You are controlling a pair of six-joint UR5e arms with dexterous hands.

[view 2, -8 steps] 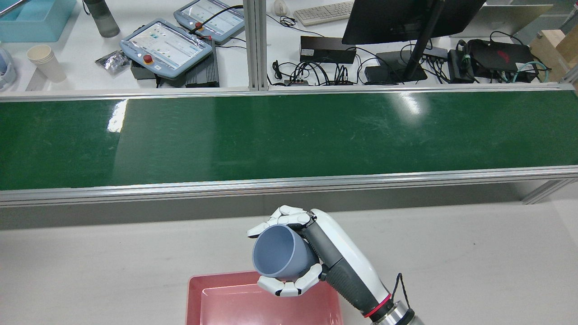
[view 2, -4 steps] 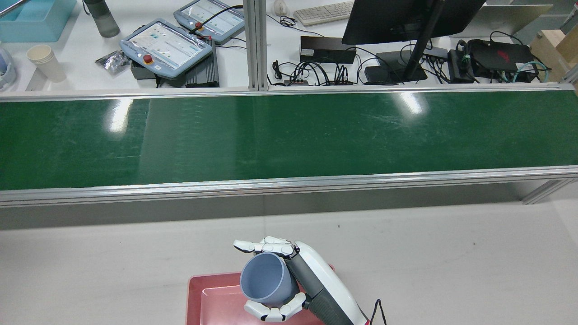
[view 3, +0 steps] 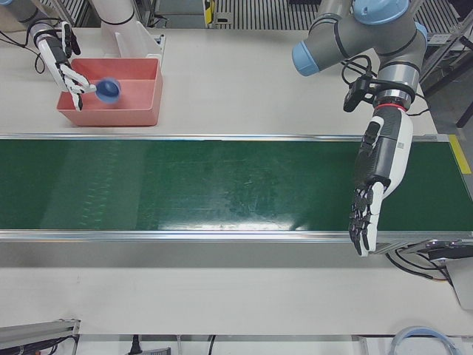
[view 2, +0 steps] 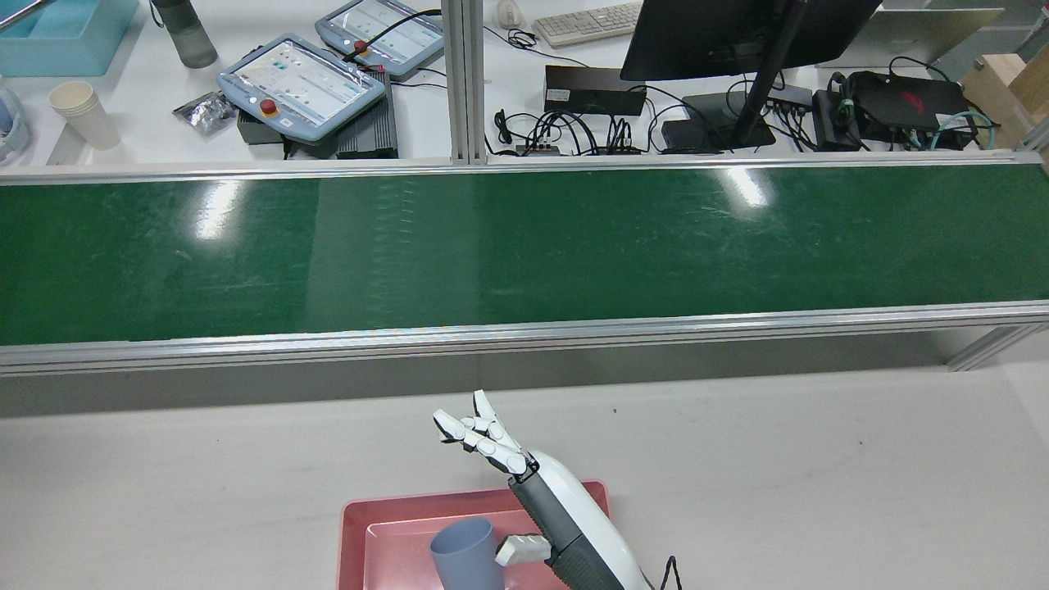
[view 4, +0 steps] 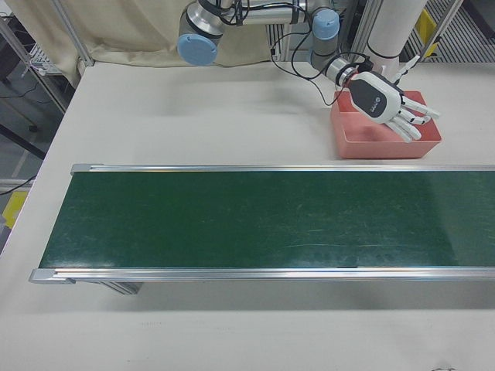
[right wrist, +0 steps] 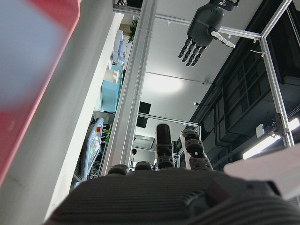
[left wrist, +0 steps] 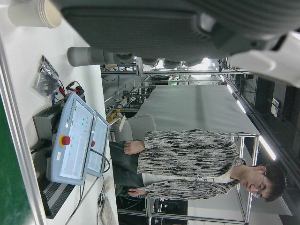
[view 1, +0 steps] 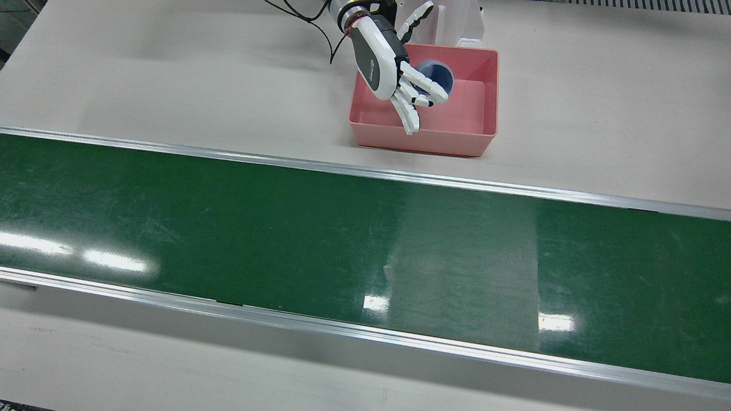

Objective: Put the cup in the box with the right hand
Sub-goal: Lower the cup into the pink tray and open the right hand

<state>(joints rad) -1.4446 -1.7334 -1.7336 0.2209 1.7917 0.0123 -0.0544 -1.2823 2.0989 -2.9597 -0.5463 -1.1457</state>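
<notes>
Half the cup (view 2: 465, 564) is cut off in the box (view 1: 485, 117); right hand (view 1: 400, 80) fingers spread wide

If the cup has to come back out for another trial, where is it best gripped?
Probably around the side wall just below the rim, from above. The blue-grey cup seems tipped in the pink box, mouth tilted toward the conveyor, and the box walls block a low sideways approach. The right hand is open beside it.

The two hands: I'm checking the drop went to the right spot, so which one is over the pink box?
The right hand, fingers spread above the pink box beside the blue cup. The left hand hangs open over the green conveyor belt, far from the box.
</notes>
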